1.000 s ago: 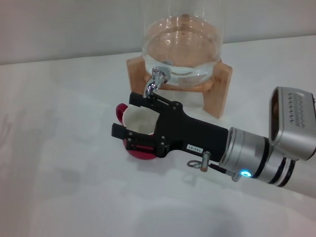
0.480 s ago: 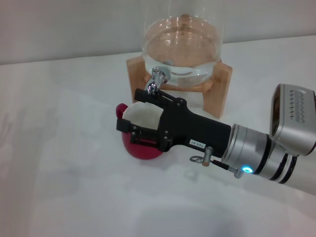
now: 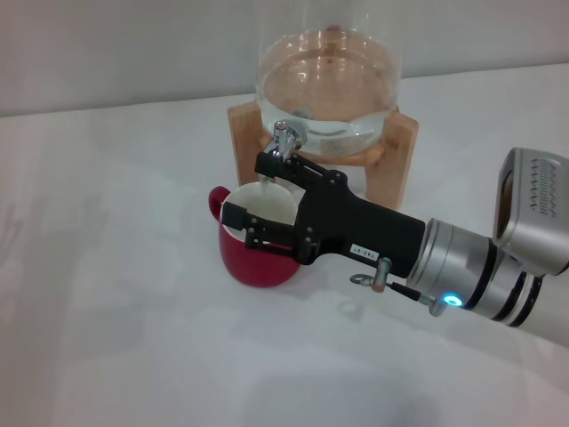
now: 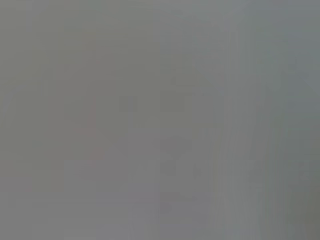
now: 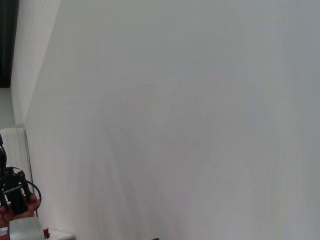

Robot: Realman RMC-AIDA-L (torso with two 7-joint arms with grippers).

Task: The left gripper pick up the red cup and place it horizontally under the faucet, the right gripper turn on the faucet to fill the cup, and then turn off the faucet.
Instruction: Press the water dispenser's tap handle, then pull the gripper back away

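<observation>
The red cup (image 3: 253, 258) stands upright on the white table under the faucet (image 3: 284, 138), its white inside facing up and its handle at the left. The faucet sticks out of the clear glass water jar (image 3: 324, 80) on a wooden stand (image 3: 396, 165). My right gripper (image 3: 251, 189) reaches in from the right, open, above the cup's mouth. Its upper finger lies against the faucet's spout and its lower finger (image 3: 236, 214) hangs over the cup's rim. It hides part of the cup. The left gripper is not in view; the left wrist view shows only plain grey.
The white table (image 3: 107, 294) spreads to the left and front of the cup. The right wrist view shows a pale wall (image 5: 175, 110) and a small dark device (image 5: 12, 192) far off at one corner.
My right gripper has moved a little to the right, its upper finger still at the spout. More of the cup's red side shows below it. The cup has not moved.
</observation>
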